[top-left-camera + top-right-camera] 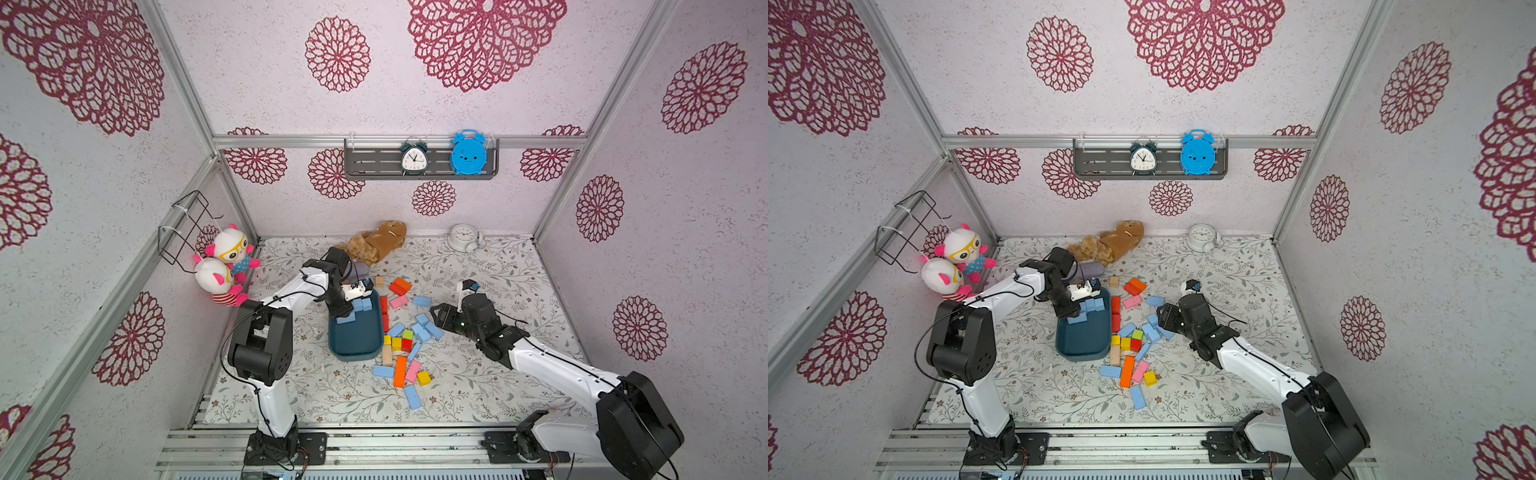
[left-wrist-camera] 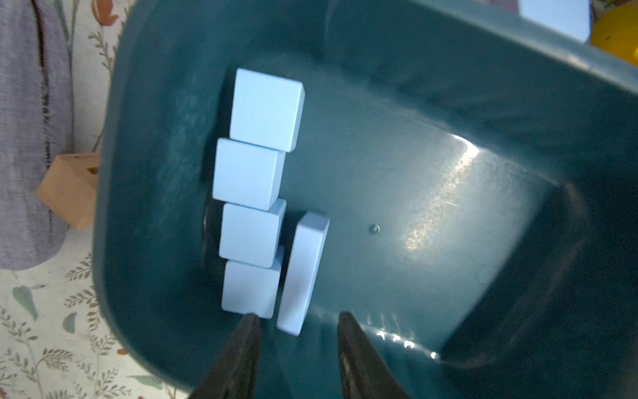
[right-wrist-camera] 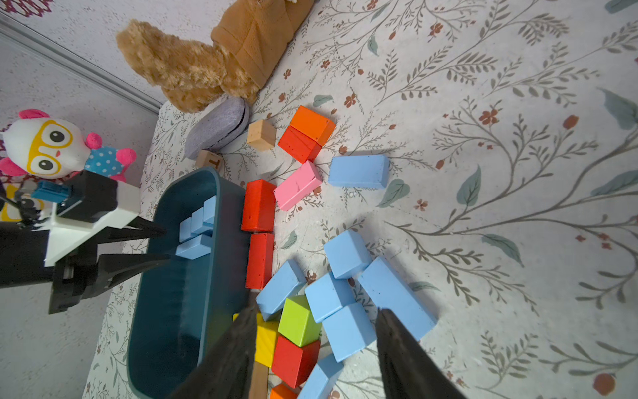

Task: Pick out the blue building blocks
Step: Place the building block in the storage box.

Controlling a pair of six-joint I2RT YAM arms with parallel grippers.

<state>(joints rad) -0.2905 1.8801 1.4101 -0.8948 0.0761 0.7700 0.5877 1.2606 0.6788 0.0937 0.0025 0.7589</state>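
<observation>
In the lower middle of both top views the left claw point(image 2: 299, 315) hangs open and empty over the tray point(image 1: 357, 345), where five blue blocks point(image 2: 266, 110) lie sorted from other colours, while the right claw point(image 3: 317, 307), likewise open and empty, hovers over loose blue blocks point(image 3: 347, 254) just right of the tray.

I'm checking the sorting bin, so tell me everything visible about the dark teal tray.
The dark teal tray is an oblong, rounded tub of glossy plastic, upright on the table cover. Five blue blocks lie at its far end: four cubes in a row, one bar beside. Two red bars flank one long wall. The left gripper hovers over it, open.
</observation>
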